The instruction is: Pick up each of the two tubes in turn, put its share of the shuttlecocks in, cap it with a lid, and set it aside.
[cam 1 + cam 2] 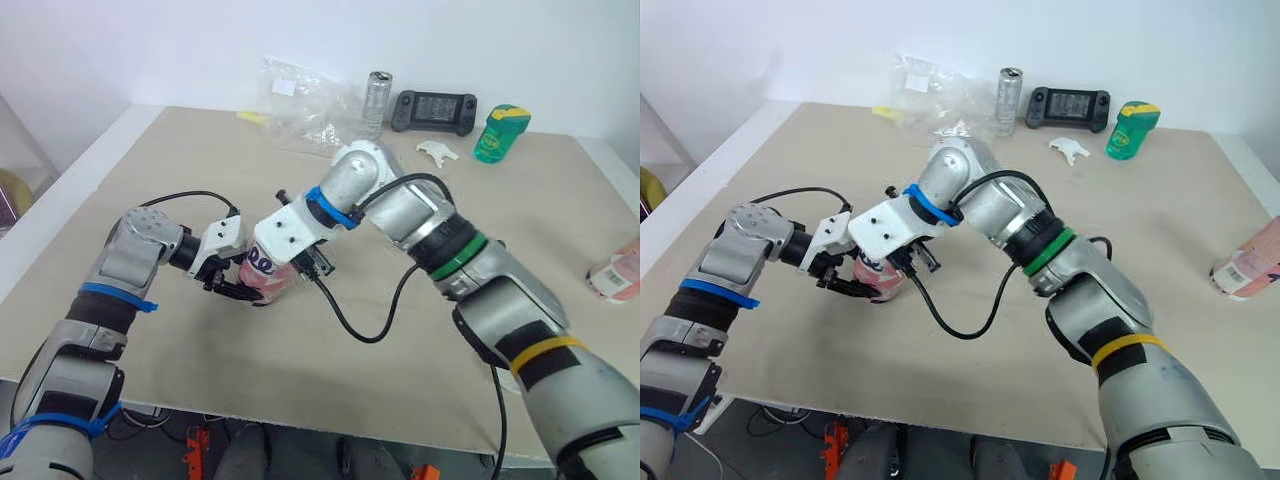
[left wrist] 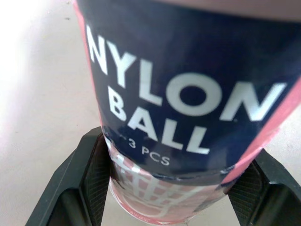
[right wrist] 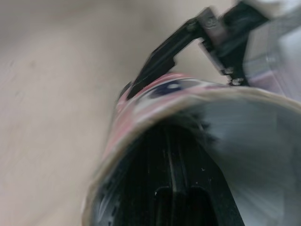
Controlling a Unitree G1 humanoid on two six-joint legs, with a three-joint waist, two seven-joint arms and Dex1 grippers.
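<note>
A pink and navy tube point(image 1: 268, 274) labelled "NYLON BALL 3 PCS" point(image 2: 188, 94) stands tilted just above the table, left of centre. My left gripper point(image 1: 240, 287) is shut on it, its fingers point(image 2: 91, 181) clamping the lower part from both sides. My right gripper point(image 3: 173, 202) reaches into the tube's open mouth point(image 3: 197, 122) from above. Its two black fingers lie close together inside the bore, and what is beyond them is dark. A second pink tube point(image 1: 615, 270) stands at the table's right edge.
At the back of the table are a crumpled clear plastic bag point(image 1: 300, 100), a silver can point(image 1: 377, 102), a black handheld console point(image 1: 433, 108), a green bottle point(image 1: 500, 132) and a small white piece point(image 1: 435, 151). Black cables point(image 1: 350, 320) hang from both wrists.
</note>
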